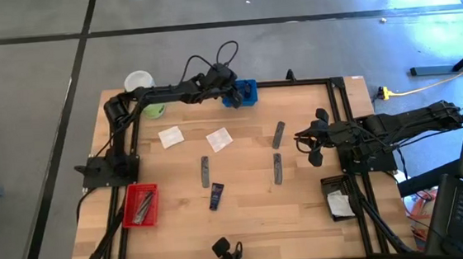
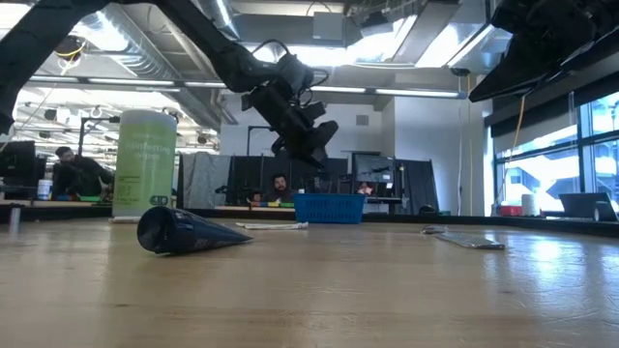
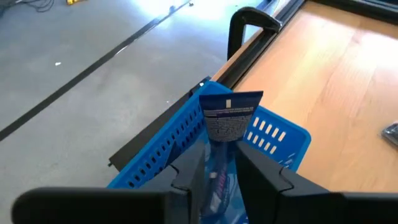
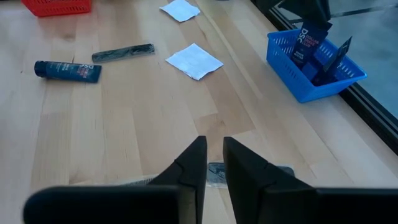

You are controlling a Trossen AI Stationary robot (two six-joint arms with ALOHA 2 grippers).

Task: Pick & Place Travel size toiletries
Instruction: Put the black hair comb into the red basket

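My left gripper (image 1: 232, 84) (image 3: 221, 177) hangs open over the blue tray (image 1: 245, 92) (image 3: 155, 149) at the table's far edge. A navy tube (image 3: 229, 115) (image 4: 309, 42) stands in that tray just under the fingertips, flat end up, beside another dark item (image 4: 339, 53). On the table lie two white sachets (image 1: 171, 136) (image 1: 219, 139), three flat grey packets (image 1: 205, 171) (image 1: 278, 134) (image 1: 278, 168) and a second navy tube (image 1: 217, 196) (image 2: 184, 232). My right gripper (image 1: 305, 144) (image 4: 214, 162) hovers at the right, slightly open, above a grey packet (image 4: 214, 173).
A big light-green bottle (image 2: 145, 162) stands at the far left. A red tray (image 1: 140, 204) with dark items sits near the left edge, and a black tray (image 1: 339, 202) sits near the right. A black rail (image 3: 249, 25) runs along the far edge behind the blue tray.
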